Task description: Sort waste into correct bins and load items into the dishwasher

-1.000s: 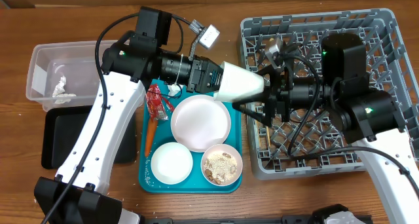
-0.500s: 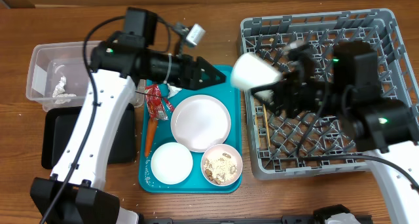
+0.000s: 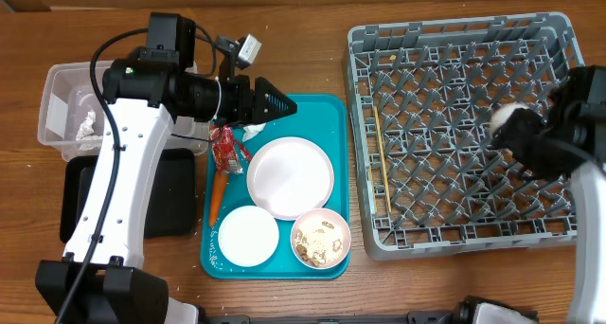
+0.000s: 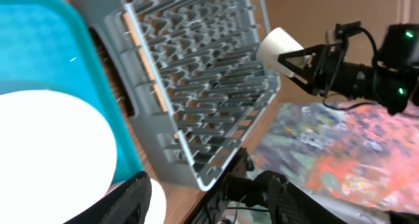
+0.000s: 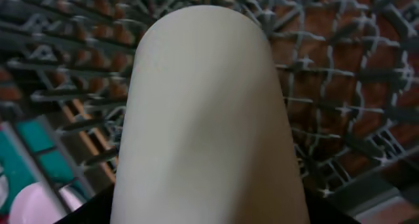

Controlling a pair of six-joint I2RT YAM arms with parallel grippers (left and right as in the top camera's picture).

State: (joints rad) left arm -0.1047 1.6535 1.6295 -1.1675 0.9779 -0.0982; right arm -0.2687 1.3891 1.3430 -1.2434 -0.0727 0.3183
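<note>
- Cup (image 3: 505,123), plain white, is pinched in the right pincer (image 3: 523,139) over the right side of the grey dishwasher rack (image 3: 445,40). I cannot tell whether it touches the rack's pegs.
- In the left wrist view the cup (image 4: 277,47) is tilted onto its side in the air beyond the rack (image 4: 196,86). The right pincer (image 4: 302,59) is closed on the end that faces its own arm.
- In the right wrist view the cup (image 5: 203,119) fills most of the frame, with the rack grid (image 5: 340,73) blurred behind it.
- Over the far left corner of the teal tray (image 3: 333,116) hangs the left pincer (image 3: 282,103), its fingers (image 4: 134,198) partly open and holding nothing.
- On the tray a white plate (image 3: 290,177) sits in the middle. A small white bowl (image 3: 248,236) is near left and a bowl of crumbs (image 3: 320,237) is near right, both just beside the plate.
- A carrot (image 3: 217,196) lies along the tray's left edge, with a red wrapper (image 3: 225,149) at its far end.
- A wooden stick (image 3: 379,158) lies in the left part of the rack.
- On the wooden bench (image 3: 303,7) left of the tray stands a clear bin (image 3: 57,87) with crumpled paper (image 3: 88,127) inside. A black bin (image 3: 80,210) sits just near of it.
</note>
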